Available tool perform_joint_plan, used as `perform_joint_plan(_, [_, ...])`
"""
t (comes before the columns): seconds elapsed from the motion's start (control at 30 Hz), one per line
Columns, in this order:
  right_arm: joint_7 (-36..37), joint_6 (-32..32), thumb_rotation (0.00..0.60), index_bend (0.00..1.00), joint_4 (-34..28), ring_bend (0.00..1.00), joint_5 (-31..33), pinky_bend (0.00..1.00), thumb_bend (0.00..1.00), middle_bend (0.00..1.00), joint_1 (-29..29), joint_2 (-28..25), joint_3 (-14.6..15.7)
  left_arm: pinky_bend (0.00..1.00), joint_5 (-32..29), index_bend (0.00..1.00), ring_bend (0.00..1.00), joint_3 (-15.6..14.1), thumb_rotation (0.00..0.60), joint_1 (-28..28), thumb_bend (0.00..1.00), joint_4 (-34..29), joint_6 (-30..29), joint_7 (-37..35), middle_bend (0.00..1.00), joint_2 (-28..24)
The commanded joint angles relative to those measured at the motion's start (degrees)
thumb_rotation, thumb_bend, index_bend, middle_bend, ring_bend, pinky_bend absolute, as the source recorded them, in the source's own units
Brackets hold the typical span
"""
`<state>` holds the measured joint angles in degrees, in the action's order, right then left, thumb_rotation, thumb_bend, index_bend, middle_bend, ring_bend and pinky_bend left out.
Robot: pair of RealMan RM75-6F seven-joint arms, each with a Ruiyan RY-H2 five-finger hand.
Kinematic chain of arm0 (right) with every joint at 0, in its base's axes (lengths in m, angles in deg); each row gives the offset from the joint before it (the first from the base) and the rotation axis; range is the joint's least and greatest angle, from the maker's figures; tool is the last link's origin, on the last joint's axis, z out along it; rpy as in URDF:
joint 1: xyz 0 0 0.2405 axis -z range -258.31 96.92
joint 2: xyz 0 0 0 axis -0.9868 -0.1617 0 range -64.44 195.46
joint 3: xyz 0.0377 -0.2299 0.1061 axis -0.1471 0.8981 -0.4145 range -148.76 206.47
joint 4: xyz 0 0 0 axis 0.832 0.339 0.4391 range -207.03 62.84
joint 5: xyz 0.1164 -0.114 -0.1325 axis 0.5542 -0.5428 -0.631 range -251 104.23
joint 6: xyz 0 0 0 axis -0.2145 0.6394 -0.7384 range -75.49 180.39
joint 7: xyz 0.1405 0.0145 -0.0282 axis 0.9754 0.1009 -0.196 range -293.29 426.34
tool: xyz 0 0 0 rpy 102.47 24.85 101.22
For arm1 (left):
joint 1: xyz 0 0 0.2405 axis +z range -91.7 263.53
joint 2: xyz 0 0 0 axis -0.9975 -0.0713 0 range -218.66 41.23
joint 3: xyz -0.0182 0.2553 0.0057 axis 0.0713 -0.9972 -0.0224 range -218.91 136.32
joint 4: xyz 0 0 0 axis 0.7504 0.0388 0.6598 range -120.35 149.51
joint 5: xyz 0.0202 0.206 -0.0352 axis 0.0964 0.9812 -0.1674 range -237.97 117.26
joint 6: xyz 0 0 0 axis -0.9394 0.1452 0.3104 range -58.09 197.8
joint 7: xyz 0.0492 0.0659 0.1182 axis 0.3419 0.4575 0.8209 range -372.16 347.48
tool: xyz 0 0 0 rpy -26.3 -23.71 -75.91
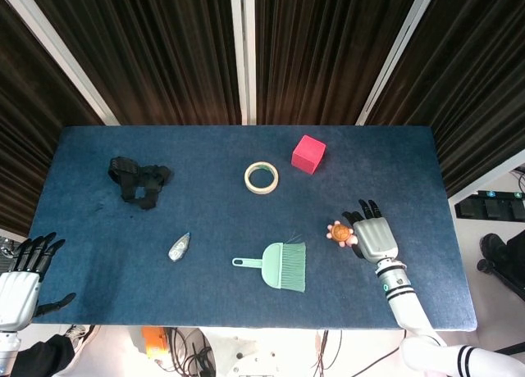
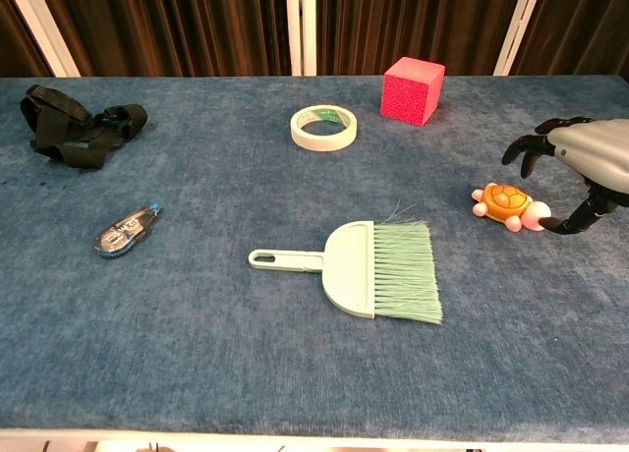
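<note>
Small orange plastic toy turtle [image 2: 511,204] sits beside our right hand [image 2: 580,167], fingers spread, seemingly just touching it.

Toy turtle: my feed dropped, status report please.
Right hand open, fingers spread over the toy turtle, not gripping. Left hand open, off the table's left corner. Brush beside the turtle, not blocking.

An orange toy turtle [image 2: 510,205] with pink limbs, a mint-green brush [image 2: 367,269], a pink-red cube [image 2: 413,90], dark-blue table [image 2: 246,364].
</note>
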<state>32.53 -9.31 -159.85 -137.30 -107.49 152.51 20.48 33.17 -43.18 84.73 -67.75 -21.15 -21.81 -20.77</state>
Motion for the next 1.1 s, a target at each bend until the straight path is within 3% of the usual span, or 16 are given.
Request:
perform_joint_plan(0.03, [-0.3,0.4,0.6,0.32,0.6,0.01,0.7,0.0,0.25,0.36,-0.5,0.5,0.2,0.02,-0.1,0.1,0.0,0.0,0.6,0.0,0.0,0.1,0.1,-0.1,0.02,0.1])
perform_joint_plan(0.4, [0.4,-0.5,0.6,0.52,3.2,0.11,-0.1,0.0,0.32,0.49,-1.4,2.9,1.1,0.02,-0.4,0.1,0.0,0.0,0.6,0.0,0.0,0.8,0.3,-0.7,0.02,0.4])
perform_joint_plan(0.8, [2.3,-4.2,0.6,0.88,6.4,0.29,-3.0,0.0,0.47,0.76,-1.0,5.4,1.4,0.02,-0.6,0.1,0.0,-0.1,0.6,0.1,0.0,1.5,0.4,-1.4,0.02,0.6])
perform_joint_plan(1.0, [3.2,-5.2,0.6,0.89,6.8,0.3,-4.2,0.0,0.46,0.77,-0.5,4.7,1.8,0.02,-0.5,0.1,0.0,-0.1,0.6,0.1,0.0,1.6,0.3,-1.5,0.02,0.7])
perform_joint_plan(1.1, [1.6,-3.5,0.6,0.73,5.4,0.26,-2.8,0.0,0.39,0.68,-0.4,3.0,2.5,0.02,-0.5,0.1,0.0,-0.1,0.6,0.1,0.0,1.5,0.3,-1.4,0.02,0.6])
